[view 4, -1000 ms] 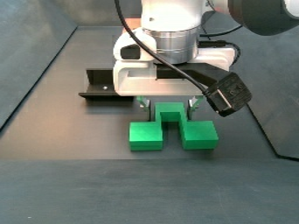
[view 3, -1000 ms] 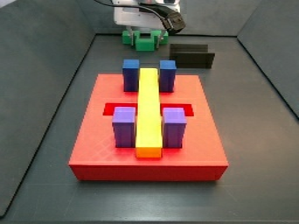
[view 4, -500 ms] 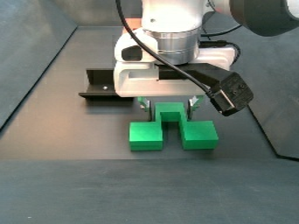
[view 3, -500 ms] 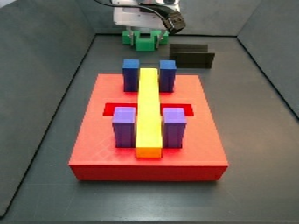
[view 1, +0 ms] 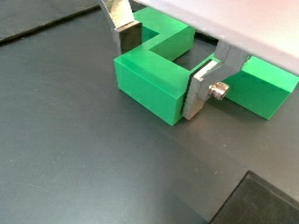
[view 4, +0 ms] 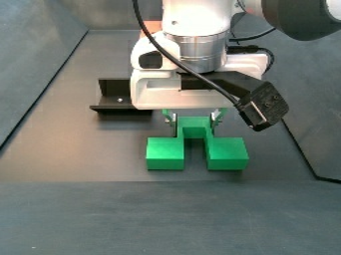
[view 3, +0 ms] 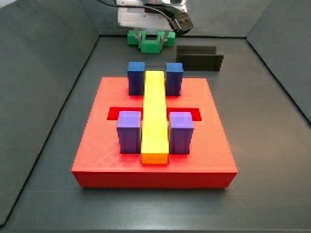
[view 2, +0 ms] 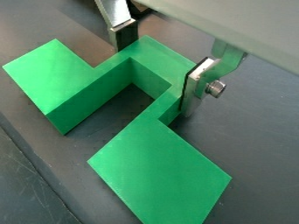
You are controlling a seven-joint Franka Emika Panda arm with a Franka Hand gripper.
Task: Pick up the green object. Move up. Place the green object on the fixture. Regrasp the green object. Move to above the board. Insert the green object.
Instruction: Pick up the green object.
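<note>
My gripper (view 2: 163, 59) hangs low over the green object (view 2: 111, 114), at the far end of the desk (view 4: 80, 199) from the board (view 3: 155, 155), and almost nothing has changed over the last second: in both side views the piece sits on the same patch of desk and my wrist is at nearly the same height, perhaps a touch lower than a moment ago, though I cannot be sure. In both wrist views my fingers (view 1: 201, 90) stand on either side of the middle of the piece, one plate at each flank, so my jaws are closing on it or already pinching it; I cannot tell from these views whether the pads press firmly or merely touch. The green object still rests flat on the desk, its two arms spread toward the camera in a side view (view 4: 196, 151), just beside the fixture (view 4: 120, 97), which stands empty behind it. I judge that the first step, the pick, is at the squeeze: the descent is over and the lift has not begun. If the grip is sound, the next call is a straight pull upward, keeping clear of the fixture. The board, with its yellow bar (view 3: 155, 114) and blue (view 3: 136, 71) and purple (view 3: 129, 133) blocks, is untouched.
</note>
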